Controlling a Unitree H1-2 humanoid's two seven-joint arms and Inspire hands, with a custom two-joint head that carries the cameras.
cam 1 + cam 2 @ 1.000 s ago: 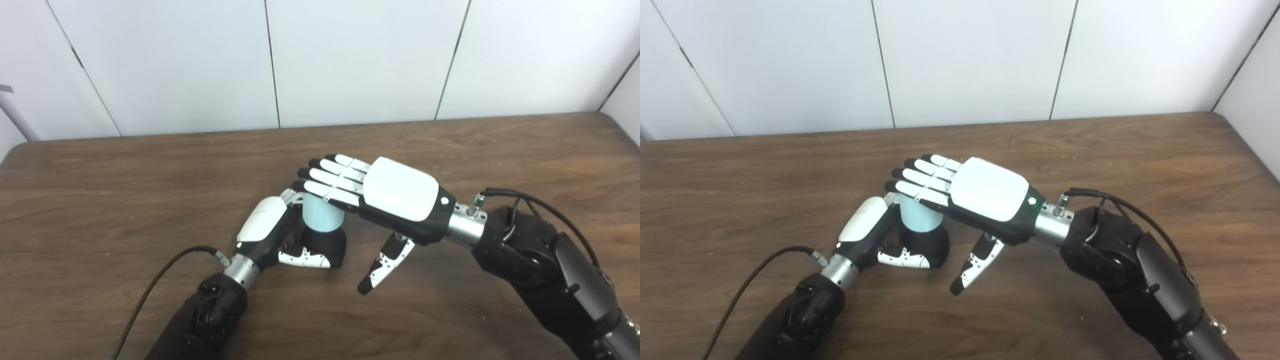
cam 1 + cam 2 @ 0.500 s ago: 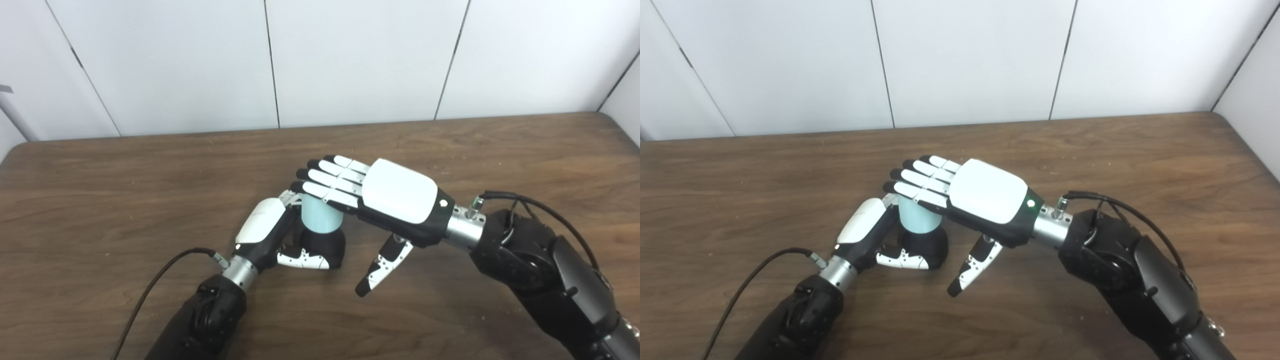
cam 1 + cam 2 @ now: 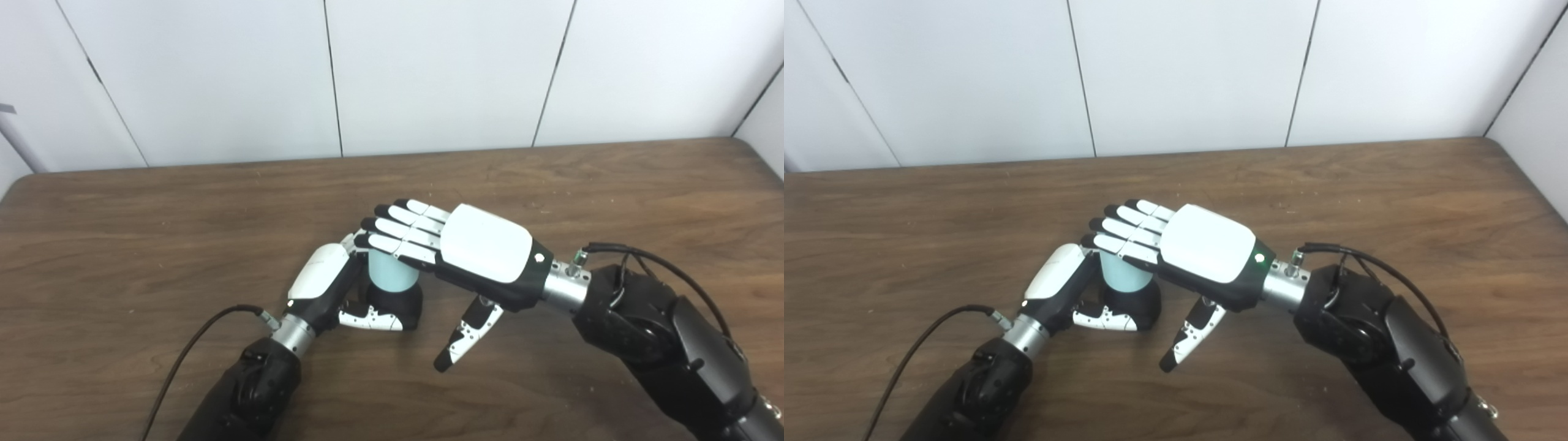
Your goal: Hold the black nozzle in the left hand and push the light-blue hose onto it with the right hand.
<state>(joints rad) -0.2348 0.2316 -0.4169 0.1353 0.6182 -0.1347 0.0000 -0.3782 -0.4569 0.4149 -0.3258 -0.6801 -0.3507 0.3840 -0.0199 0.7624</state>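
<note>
A black nozzle [image 3: 404, 303] stands upright on the wooden table [image 3: 122, 233] near the middle. My left hand [image 3: 327, 285] is shut on it, thumb across its front. A short light-blue hose [image 3: 392, 274] sits upright on top of the nozzle. My right hand [image 3: 465, 251] lies flat, palm down, with its straight fingers [image 3: 398, 229] resting on the hose's top end. Its thumb [image 3: 468, 334] hangs down clear of both parts. The hose's top is hidden under those fingers.
A black cable [image 3: 190, 355] runs from my left wrist across the table toward the front edge. White wall panels [image 3: 429, 73] stand behind the table's far edge. Bare wood lies to the left, right and back.
My right hand has sunk a little, pressing down on the hose, and less light-blue shows above the nozzle. The left hand has kept its hold in place.
</note>
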